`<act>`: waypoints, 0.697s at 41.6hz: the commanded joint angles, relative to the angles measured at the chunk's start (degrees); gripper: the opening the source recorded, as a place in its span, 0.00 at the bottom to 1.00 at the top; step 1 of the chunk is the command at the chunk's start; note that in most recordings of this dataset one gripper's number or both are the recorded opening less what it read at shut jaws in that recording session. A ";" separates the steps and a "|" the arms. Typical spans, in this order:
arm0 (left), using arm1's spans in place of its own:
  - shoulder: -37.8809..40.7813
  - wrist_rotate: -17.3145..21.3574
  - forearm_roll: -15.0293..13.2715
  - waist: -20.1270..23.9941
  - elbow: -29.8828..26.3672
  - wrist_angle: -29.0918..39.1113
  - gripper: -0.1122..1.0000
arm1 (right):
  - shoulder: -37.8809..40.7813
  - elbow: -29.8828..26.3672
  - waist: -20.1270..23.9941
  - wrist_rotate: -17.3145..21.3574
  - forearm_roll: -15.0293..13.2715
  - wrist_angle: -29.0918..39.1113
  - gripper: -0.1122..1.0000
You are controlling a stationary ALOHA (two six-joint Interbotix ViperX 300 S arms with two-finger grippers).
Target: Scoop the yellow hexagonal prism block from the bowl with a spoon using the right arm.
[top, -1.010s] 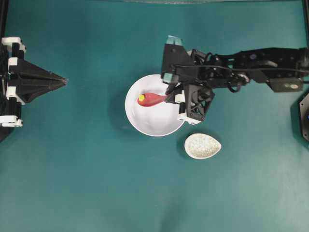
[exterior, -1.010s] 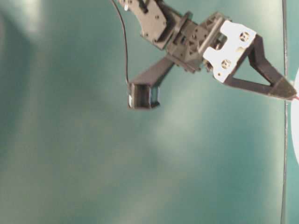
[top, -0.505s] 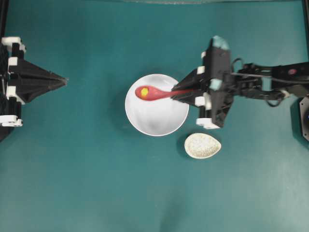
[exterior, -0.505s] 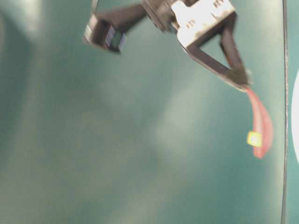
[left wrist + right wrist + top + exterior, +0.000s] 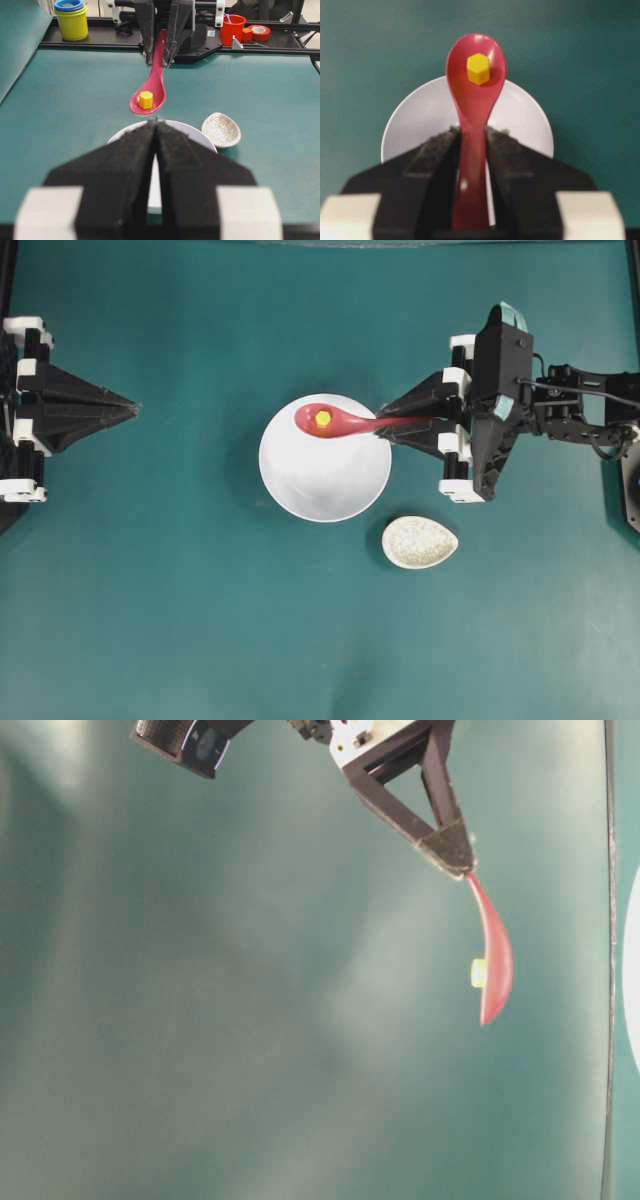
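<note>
The right arm's black gripper (image 5: 472,145) clamps the glossy pinkish-red spoon (image 5: 474,95) by its handle, scoop held level ahead of its fingertips so the tiny yellow hexagonal block (image 5: 478,68) stays cradled above the large white bowl (image 5: 525,120), while the left gripper (image 5: 156,131) rests closed, holding nothing.

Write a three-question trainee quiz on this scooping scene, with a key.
1. True or false: the yellow block lies in the spoon.
2. Which gripper holds the spoon? A) left gripper B) right gripper
3. Fill in: beside the bowl on the table lies a small speckled ____.

Key: 1 true; 2 B; 3 spoon rest.
</note>
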 commanded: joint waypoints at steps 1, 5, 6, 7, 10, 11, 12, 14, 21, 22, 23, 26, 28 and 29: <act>0.44 -0.09 0.09 0.09 -0.70 -0.26 0.10 | -1.05 -1.14 0.09 -0.09 -0.09 -0.53 0.31; 0.35 -0.09 0.09 0.09 -0.70 -0.26 0.10 | -1.05 -1.14 0.09 -0.09 -0.09 -0.79 0.31; 0.44 -0.09 0.09 0.09 -0.70 -0.26 0.10 | -1.05 -1.14 0.09 -0.09 -0.09 -0.88 0.31; 0.44 -0.09 0.09 0.09 -0.70 -0.26 0.10 | -1.05 -1.14 0.09 -0.09 -0.09 -0.88 0.31; 0.44 -0.09 0.09 0.09 -0.70 -0.35 0.10 | -1.05 -1.14 0.09 -0.09 -0.09 -1.05 0.31; 0.44 -0.18 0.00 0.09 -0.70 -0.35 0.10 | -1.05 -1.14 0.09 -0.09 -0.09 -1.14 0.31; 0.44 -0.18 0.00 0.09 -0.70 -0.35 0.10 | -1.05 -1.14 0.09 -0.09 -0.09 -1.23 0.31; 0.44 -0.26 0.00 0.09 -0.62 -0.35 0.10 | -1.05 -1.14 0.09 -0.09 -0.09 -0.97 0.31; 0.44 -0.18 0.00 0.09 -0.53 -0.26 0.10 | -1.05 -1.05 0.09 -0.09 -0.09 -0.79 0.31; 0.44 -0.18 0.00 0.09 -0.53 -0.26 0.10 | -1.05 -1.05 0.09 -0.09 -0.09 -0.79 0.31; 0.44 -0.18 0.00 0.09 -0.53 -0.26 0.10 | -1.05 -1.05 0.09 -0.18 -0.09 -0.79 0.31; 0.44 -0.18 0.00 0.09 -0.62 -0.26 0.10 | -1.05 -1.05 0.09 -0.18 -0.09 -0.79 0.31; 0.44 -0.09 0.00 0.09 -0.62 -0.35 0.10 | -1.05 -1.14 0.09 -0.09 -0.18 -0.79 0.31; 0.44 -0.09 0.00 0.09 -0.53 -0.26 0.10 | -1.05 -1.05 0.09 -0.09 -0.09 -0.79 0.31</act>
